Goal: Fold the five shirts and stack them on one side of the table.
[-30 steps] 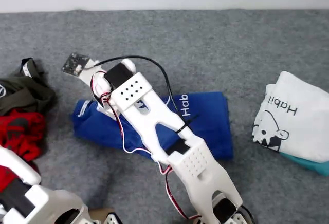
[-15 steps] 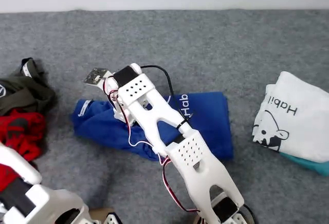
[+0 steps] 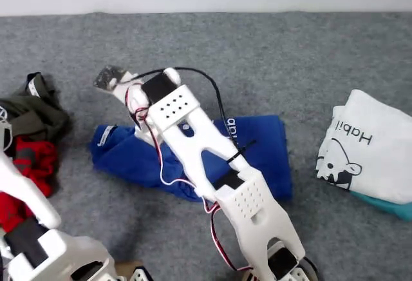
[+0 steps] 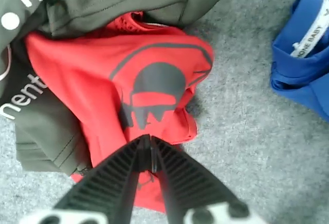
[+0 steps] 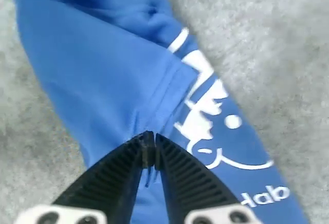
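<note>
A blue shirt (image 3: 264, 152) with white print lies partly folded mid-table. The right arm (image 3: 193, 139) stretches over it. In the right wrist view my right gripper (image 5: 148, 144) is shut on a pinch of the blue shirt (image 5: 92, 70), and creases run toward its tips. A crumpled red shirt (image 3: 35, 158) and a dark olive shirt (image 3: 32, 113) lie heaped at the left. My left gripper (image 4: 146, 147) is shut, its tips over the red shirt (image 4: 103, 80) beside the olive shirt (image 4: 113, 3). A folded white shirt (image 3: 370, 152) rests on a teal one (image 3: 393, 207) at the right.
The table is covered in grey felt (image 3: 257, 55), with bare room along the back and between the blue shirt and the white stack. The blue shirt's collar (image 4: 303, 54) lies close to the red heap. The left arm (image 3: 26, 197) stands at the front left corner.
The right arm's wrist shifted slightly right over the blue shirt's left end. The left arm shifted over the red shirt.
</note>
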You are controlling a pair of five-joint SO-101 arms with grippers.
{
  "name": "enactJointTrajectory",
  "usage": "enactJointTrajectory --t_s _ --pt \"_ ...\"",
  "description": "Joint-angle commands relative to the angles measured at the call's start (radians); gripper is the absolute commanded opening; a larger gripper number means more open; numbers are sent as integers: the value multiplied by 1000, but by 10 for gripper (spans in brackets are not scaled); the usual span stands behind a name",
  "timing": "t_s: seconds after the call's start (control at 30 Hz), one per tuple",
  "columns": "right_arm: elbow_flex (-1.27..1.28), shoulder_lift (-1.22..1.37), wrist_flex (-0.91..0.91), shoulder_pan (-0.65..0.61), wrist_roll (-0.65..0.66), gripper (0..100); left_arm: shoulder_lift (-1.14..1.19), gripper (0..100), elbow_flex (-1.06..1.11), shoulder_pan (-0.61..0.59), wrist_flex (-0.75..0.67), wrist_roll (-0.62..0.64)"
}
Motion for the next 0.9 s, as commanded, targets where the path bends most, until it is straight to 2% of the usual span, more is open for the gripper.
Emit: enactJointTrajectory --t_s 0.0,0.27,0.53,0.67,0.87 --pt "94 -56 39 -4 9 9 -52 7 -36 8 12 14" --pt "144 85 41 94 3 9 -52 7 -36 37 32 14" --pt "163 -124 45 107 -75 9 -52 7 -30 130 38 100" --pt "241 -266 45 179 -104 9 -52 7 -28 235 38 160" --pt "436 -496 44 325 -118 9 -35 8 38 460 34 183"
